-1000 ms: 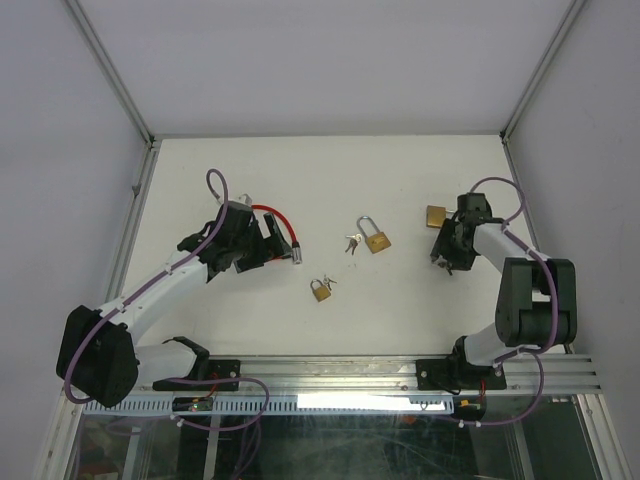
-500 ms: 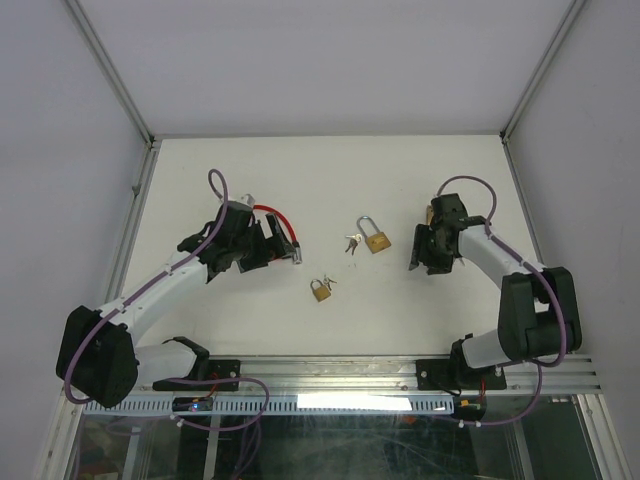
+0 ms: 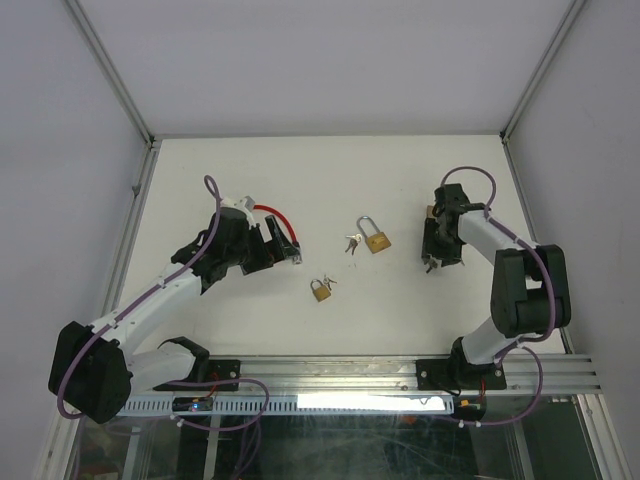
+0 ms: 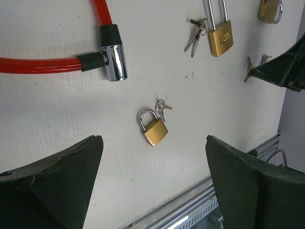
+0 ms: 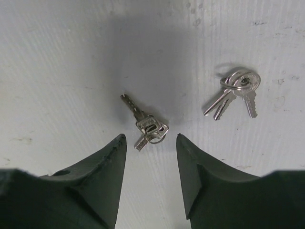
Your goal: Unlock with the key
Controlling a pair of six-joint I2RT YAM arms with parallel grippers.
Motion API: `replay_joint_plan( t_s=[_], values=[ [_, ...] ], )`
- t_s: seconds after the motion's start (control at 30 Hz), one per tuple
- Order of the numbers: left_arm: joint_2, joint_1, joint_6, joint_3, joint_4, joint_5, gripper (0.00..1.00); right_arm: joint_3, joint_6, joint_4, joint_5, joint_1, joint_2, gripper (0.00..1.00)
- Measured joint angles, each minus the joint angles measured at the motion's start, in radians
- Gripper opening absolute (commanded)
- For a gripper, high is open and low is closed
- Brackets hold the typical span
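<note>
Swung inward since 1 second ago, the right arm now covers most of the brass padlock (image 4: 268, 9) at the table's 2 o'clock. Nearest, the small padlock (image 4: 153, 130) lies at 6 o'clock, shackle shut, its keys (image 4: 161, 106) touching at its 1 o'clock. At 9 o'clock the left gripper (image 3: 274, 250) hangs with jaws wide apart, holding nothing, beside the red cable lock (image 4: 47, 64). At 3 o'clock the right gripper (image 5: 150, 139) has its jaws apart astride a key bunch (image 5: 147, 126) lying on the table; in the wrist view a second bunch (image 5: 237, 90) lies at its 2 o'clock. Farther off, a long-shackle padlock (image 4: 221, 38) rests with keys at its 9 o'clock.
</note>
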Motion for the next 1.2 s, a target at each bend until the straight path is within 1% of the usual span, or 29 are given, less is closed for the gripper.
replay_joint_plan(
  t_s=[0.1, 0.17, 0.33, 0.43, 0.47, 0.5, 0.7, 0.9, 1.03, 1.2],
  values=[
    [0.000, 0.000, 0.000, -0.002, 0.015, 0.023, 0.89, 0.000, -0.024, 0.016, -0.026, -0.019, 0.040, 0.47],
    [0.000, 0.000, 0.000, -0.002, 0.029, 0.044, 0.89, 0.000, -0.038, 0.029, -0.043, -0.023, 0.057, 0.43],
    [0.001, 0.000, 0.005, -0.002, 0.060, 0.097, 0.87, 0.014, -0.059, 0.034, -0.069, -0.023, 0.082, 0.30],
    [0.008, 0.000, 0.006, -0.002, 0.077, 0.126, 0.85, 0.019, -0.056, 0.039, -0.084, -0.021, 0.086, 0.21],
    [0.012, 0.000, 0.006, -0.002, 0.082, 0.134, 0.85, 0.019, -0.053, 0.040, -0.089, -0.020, 0.086, 0.15],
    [0.016, 0.000, 0.006, -0.002, 0.086, 0.143, 0.85, 0.019, -0.050, 0.042, -0.094, -0.016, 0.086, 0.13],
    [0.040, 0.000, 0.002, -0.002, 0.119, 0.191, 0.84, 0.018, 0.000, 0.051, -0.131, 0.047, 0.060, 0.06],
    [0.056, 0.000, -0.037, -0.005, 0.179, 0.233, 0.82, -0.005, 0.093, 0.076, -0.171, 0.160, 0.000, 0.00],
    [0.060, 0.000, -0.090, -0.026, 0.233, 0.256, 0.81, -0.014, 0.156, 0.120, -0.201, 0.229, -0.043, 0.00],
    [0.061, 0.000, -0.150, -0.054, 0.289, 0.279, 0.81, -0.061, 0.238, 0.227, -0.259, 0.306, -0.114, 0.00]
  ],
)
